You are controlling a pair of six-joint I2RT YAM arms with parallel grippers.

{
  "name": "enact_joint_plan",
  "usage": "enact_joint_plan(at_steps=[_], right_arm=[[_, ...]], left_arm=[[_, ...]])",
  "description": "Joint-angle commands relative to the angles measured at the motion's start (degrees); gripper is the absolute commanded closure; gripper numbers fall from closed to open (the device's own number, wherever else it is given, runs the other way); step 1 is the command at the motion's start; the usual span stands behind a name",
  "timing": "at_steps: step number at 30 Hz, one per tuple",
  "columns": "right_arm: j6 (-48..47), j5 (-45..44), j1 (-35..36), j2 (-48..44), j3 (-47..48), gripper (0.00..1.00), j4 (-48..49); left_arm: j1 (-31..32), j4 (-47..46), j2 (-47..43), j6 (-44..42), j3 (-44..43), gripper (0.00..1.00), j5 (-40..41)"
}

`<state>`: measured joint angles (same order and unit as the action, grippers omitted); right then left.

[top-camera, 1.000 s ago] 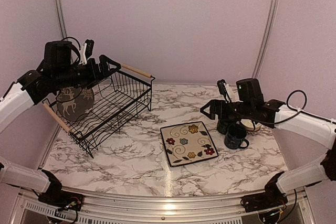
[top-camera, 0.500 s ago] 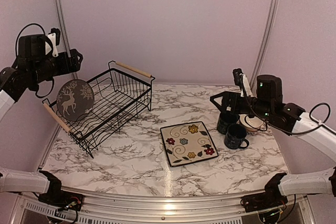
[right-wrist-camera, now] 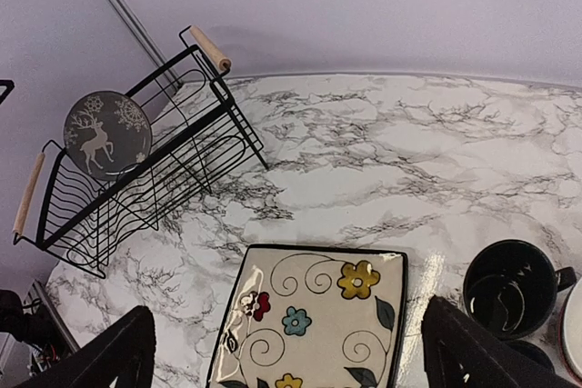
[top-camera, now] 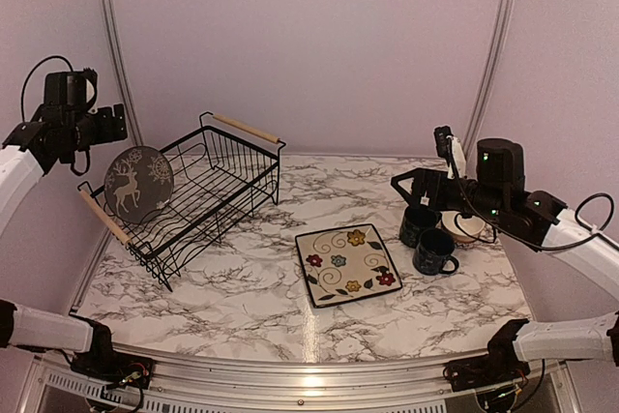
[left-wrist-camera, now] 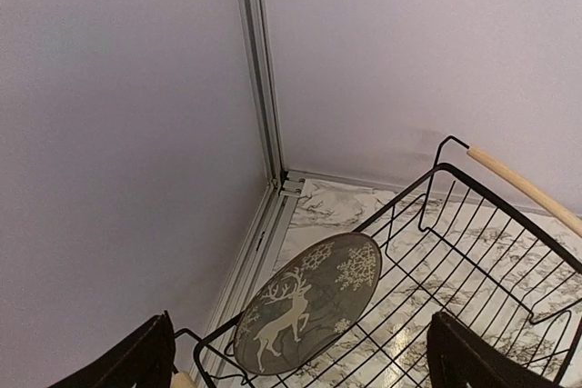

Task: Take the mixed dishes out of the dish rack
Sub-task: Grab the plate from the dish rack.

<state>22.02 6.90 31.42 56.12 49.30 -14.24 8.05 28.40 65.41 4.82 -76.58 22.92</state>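
The black wire dish rack (top-camera: 253, 173) stands at the table's far left, with the round deer plate (top-camera: 138, 184) leaning upright in its left end. On the marble lie the square flowered plate (top-camera: 348, 264), two dark mugs (top-camera: 419, 224) (top-camera: 433, 251) and a pale bowl (top-camera: 466, 229). My left gripper (top-camera: 108, 123) hangs open above and left of the rack, looking down on the deer plate (left-wrist-camera: 307, 302). My right gripper (top-camera: 411, 186) is open above the mugs, over the square plate (right-wrist-camera: 314, 320) and a mug (right-wrist-camera: 509, 290).
The rack's two wooden handles (top-camera: 250, 129) (top-camera: 104, 216) stick out at its ends. A metal corner post (left-wrist-camera: 259, 61) and the lilac wall stand close behind the rack. Bare marble (top-camera: 242, 287) lies between the rack and the square plate.
My left arm has pulled back to the left, away from the rack. My right arm has lifted back from the mugs, its jaws spreading wider.
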Motion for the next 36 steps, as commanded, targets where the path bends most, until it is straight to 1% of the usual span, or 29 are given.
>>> enact_joint_plan(at_steps=[1, 5, 8, 10, 12, 16, 21, 25, 31, 36], right_arm=[[0.0, -0.8, 0.4, -0.2, 0.8, 0.02, -0.6], [0.0, -1.5, 0.4, -0.6, 1.1, 0.01, -1.8], [-0.1, -2.3, 0.4, -1.3, 1.4, 0.01, -2.5], [-0.3, -2.9, 0.4, -1.5, 1.8, 0.01, -3.4], [-0.4, -3.4, 0.3, -1.6, 2.3, 0.02, -4.2], [0.1, -3.5, 0.4, -1.2, 2.5, 0.02, -4.2], [1.5, -1.8, 0.4, 0.1, 2.8, 0.01, -2.7], [2.3, -0.9, 0.4, 1.2, 3.5, 0.01, -2.4], [2.5, -0.4, 0.4, 1.9, 4.2, 0.02, -2.1], [2.2, -0.9, 0.4, 1.7, 4.2, 0.01, -3.3]], left_arm=[[-1.5, 0.5, 4.3, -1.8, -2.1, 0.01, 1.1], [-3.7, 0.6, 9.6, -3.0, -3.2, 0.01, -0.4], [-7.8, 1.7, 14.4, -2.4, -5.3, 0.01, -6.1], [-11.7, 2.2, 17.5, -1.6, -6.5, 0.01, -11.4], [-14.1, 2.1, 19.5, -1.2, -7.1, 0.01, -16.3], [-17.0, -1.6, 21.6, -1.3, -5.5, 0.01, -25.2], [-20.2, -8.9, 21.6, -1.3, -0.6, 0.01, -34.1], [-22.0, -10.6, 22.6, -2.0, 0.8, 0.01, -37.1], [-24.5, -10.7, 26.2, 1.3, 1.2, 0.01, -44.2], [-24.6, -10.6, 27.4, 2.2, 2.2, 0.02, -46.1]])
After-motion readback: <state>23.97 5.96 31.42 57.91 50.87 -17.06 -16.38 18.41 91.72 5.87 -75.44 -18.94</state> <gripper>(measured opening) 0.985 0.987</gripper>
